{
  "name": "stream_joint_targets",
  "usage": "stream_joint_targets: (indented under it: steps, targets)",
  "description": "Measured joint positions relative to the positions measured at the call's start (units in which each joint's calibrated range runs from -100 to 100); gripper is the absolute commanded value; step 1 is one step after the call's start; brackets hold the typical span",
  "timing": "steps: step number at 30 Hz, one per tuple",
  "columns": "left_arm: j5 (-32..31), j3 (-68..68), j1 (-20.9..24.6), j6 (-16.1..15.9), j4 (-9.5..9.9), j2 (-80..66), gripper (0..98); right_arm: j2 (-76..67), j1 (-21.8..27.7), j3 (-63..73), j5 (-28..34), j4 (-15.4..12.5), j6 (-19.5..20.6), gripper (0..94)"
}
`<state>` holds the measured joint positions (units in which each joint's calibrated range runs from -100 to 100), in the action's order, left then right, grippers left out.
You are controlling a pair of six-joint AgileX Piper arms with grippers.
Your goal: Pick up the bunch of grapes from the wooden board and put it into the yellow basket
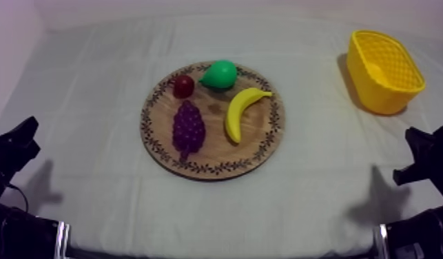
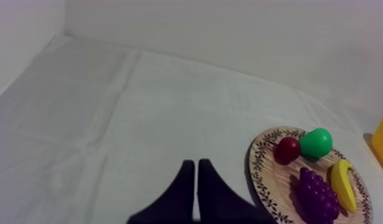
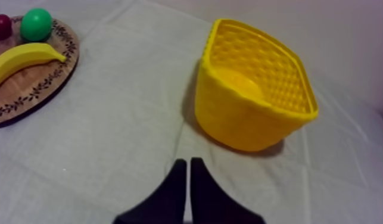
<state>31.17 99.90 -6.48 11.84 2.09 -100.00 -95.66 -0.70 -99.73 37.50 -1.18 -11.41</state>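
The cloth-covered table (image 1: 93, 138) carries the round wooden board (image 1: 258, 148) at its middle and the yellow basket (image 1: 375, 93) far off at my right, well apart from the board and standing empty. On the board's left half lies the bunch of grapes (image 1: 188, 129), flat on the wood, with the banana (image 1: 239, 112) beside it but apart, the pear (image 1: 220, 74) at the far rim and the small red fruit (image 1: 183, 85) just beyond the bunch's far end. I judge the bunch to be a light, stiff moulded toy: it won't squash, but its knobbly skin may let smooth fingers slide, so I would take it across its widest part, one finger on each long flank. Its long axis runs from the small red fruit toward the near rim, and the tapered end seems to point at that near rim, so my fingers should close across that line. My left gripper (image 2: 196, 164) and my right gripper (image 3: 188, 161) both have their fingers pressed together on nothing, clear of the board.
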Motion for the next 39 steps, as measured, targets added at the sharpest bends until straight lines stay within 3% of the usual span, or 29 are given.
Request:
stream_joint_targets:
  steps: [12, 21, 31, 39]
  targets:
    - [0.0, 0.0, 0.0, 0.0, 0.0, 0.0, 0.1, 1.64, -2.5, 2.77, 1.08, 1.18, -0.32, 0.3]
    - [0.0, 0.0, 0.0, 0.0, 0.0, 0.0, 0.1, 13.65, -6.57, 13.85, 0.6, 2.56, 1.4, 0.3]
    - [0.0, 0.0, 0.0, 0.0, 0.0, 0.0, 0.1, 32.69, -13.4, 37.48, 11.84, 0.36, 3.56, 0.4]
    - [0.0, 0.0, 0.0, 0.0, 0.0, 0.0, 0.1, 49.13, -20.39, 59.9, 23.84, -0.5, 10.19, 0.3]
